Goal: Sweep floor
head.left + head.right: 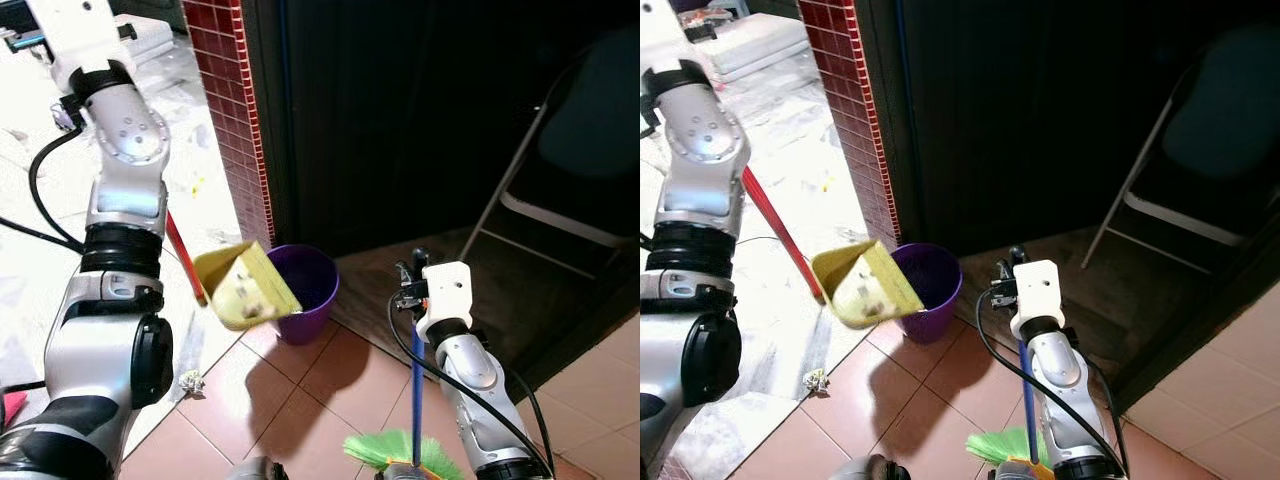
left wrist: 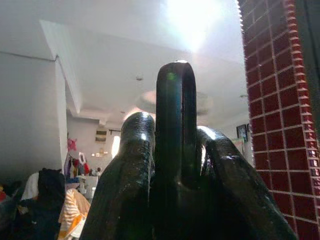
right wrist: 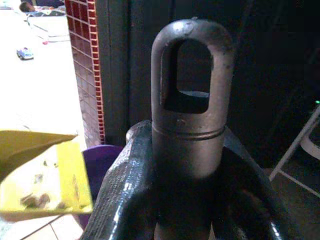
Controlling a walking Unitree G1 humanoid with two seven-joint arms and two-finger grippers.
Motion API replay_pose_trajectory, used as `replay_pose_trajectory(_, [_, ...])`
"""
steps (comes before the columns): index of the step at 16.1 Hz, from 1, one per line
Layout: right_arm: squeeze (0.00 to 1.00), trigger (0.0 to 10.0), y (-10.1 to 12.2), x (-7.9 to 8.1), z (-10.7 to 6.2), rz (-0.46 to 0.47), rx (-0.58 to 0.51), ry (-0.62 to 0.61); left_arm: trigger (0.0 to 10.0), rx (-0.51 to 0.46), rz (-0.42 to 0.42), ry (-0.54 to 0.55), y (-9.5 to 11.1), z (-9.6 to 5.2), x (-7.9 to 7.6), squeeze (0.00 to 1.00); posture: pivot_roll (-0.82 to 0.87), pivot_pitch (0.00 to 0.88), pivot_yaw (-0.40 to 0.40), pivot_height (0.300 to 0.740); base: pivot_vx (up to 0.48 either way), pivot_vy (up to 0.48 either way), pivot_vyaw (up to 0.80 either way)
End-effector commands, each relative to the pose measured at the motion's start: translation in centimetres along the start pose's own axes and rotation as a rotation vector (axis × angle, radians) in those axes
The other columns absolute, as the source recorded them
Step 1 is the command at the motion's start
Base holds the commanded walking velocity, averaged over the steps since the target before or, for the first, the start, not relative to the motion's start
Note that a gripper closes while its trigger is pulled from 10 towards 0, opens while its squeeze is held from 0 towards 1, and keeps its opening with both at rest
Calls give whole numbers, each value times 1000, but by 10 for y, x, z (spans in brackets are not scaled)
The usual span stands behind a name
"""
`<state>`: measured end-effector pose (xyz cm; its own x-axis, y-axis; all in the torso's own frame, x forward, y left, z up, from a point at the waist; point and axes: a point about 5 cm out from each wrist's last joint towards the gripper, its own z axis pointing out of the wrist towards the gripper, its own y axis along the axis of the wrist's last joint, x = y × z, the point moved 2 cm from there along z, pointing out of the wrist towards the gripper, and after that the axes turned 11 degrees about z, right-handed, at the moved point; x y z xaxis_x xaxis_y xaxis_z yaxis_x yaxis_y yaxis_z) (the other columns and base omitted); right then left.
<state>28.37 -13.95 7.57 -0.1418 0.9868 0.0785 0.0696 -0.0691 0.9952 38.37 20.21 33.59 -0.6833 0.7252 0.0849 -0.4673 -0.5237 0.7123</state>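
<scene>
Landmark: purple bin [image 1: 303,290], standing on terracotta floor tiles [image 1: 330,380] at the foot of a red-tiled pillar [image 1: 232,110].

Yellow dustpan [image 1: 245,287] hangs tilted just beside the bin's rim, on the side away from the dark doorway, its mouth tipped toward the bin. Small bits of debris lie on the pan's inner face. Bin interior is dark; contents cannot be made out. The pan's red handle [image 1: 184,256] runs up and away from the bin, behind the left arm.

Left gripper [image 2: 175,165]: fingers closed around a dark looped handle end, seen in the left wrist view against a ceiling and the pillar.

Right gripper [image 3: 187,200]: fingers clamped on the grey cap of the broom handle, which has an oval hanging hole. The broom's blue shaft [image 1: 416,390] drops from the right wrist, nearer the robot than the bin, down to green bristles [image 1: 395,452] at the frame's lower edge.

Open room: bare tiles between bin and broom. Beyond the bin, a dark doorway; a folding chair [image 1: 560,170] stands well apart from the bin in that shade. On the pillar side, pale marble floor [image 1: 190,180] with scattered specks. One crumpled scrap [image 1: 191,382] lies on the floor near the bin, close to the seam between marble and tiles.
</scene>
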Motion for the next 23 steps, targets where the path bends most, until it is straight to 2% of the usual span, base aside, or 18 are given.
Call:
replay_pose_trajectory(1, [0, 10000, 2, 4, -1, 29, -17, -7, 10000, -114, -11, 28, 29, 11, -3, 0, -151, 0, 116, 740, 0, 0, 0])
replay_pose_trajectory(4, [0, 10000, 2, 7, -6, 47, -29, -42, 10000, -136, -36, -28, 39, 6, -25, 0, -175, 0, 160, 740, 0, 0, 0])
replay_pose_trajectory(6, [0, 10000, 2, 8, -10, 65, -37, -66, 10000, -147, -62, -56, 46, 8, -34, 0, -190, 0, 198, 740, 0, 0, 0])
replay_pose_trajectory(7, [0, 10000, 2, 9, -11, 68, -38, -70, 10000, -150, -64, -56, 47, 9, -34, 0, -192, 0, 201, 740, 0, 0, 0])
replay_pose_trajectory(9, [0, 10000, 2, 13, -16, 91, -45, -88, 10000, -194, -68, -35, 67, 26, -36, 0, -210, 0, 231, 740, 0, 0, 0])
replay_pose_trajectory(12, [0, 10000, 2, 15, -21, 101, -47, -97, 10000, -206, -95, -23, 80, 37, -36, 0, -221, 0, 249, 740, 0, 0, 0])
replay_pose_trajectory(13, [0, 10000, 4, 16, -25, 108, -53, -113, 10000, -237, -102, -9, 93, 42, -37, 0, -248, 0, 269, 740, 0, 0, 0])
replay_pose_trajectory(15, [0, 10000, 8, 14, -30, 106, -65, -130, 10000, -271, -105, -8, 102, 41, -40, 0, -267, 0, 278, 740, 0, 0, 0])
replay_pose_trajectory(17, [0, 10000, 15, 12, -39, 99, -80, -151, 10000, -367, -94, -42, 114, 29, -51, 0, -315, 22, 298, 740, 0, 0, 0])
replay_pose_trajectory(18, [0, 10000, 19, 8, -45, 90, -89, -169, 10000, -418, -104, -93, 119, 13, -65, 0, -329, 48, 300, 740, 0, 0, 0])
replay_pose_trajectory(20, [0, 10000, 21, 2, -54, 83, -92, -202, 10000, -448, -147, -181, 122, -11, -84, 0, -334, 68, 303, 740, 0, 0, 0])
replay_pose_trajectory(23, [0, 10000, 23, -2, -61, 79, -93, -224, 10000, -507, -209, -289, 126, -45, -103, 0, -338, 86, 293, 740, 0, 0, 0])
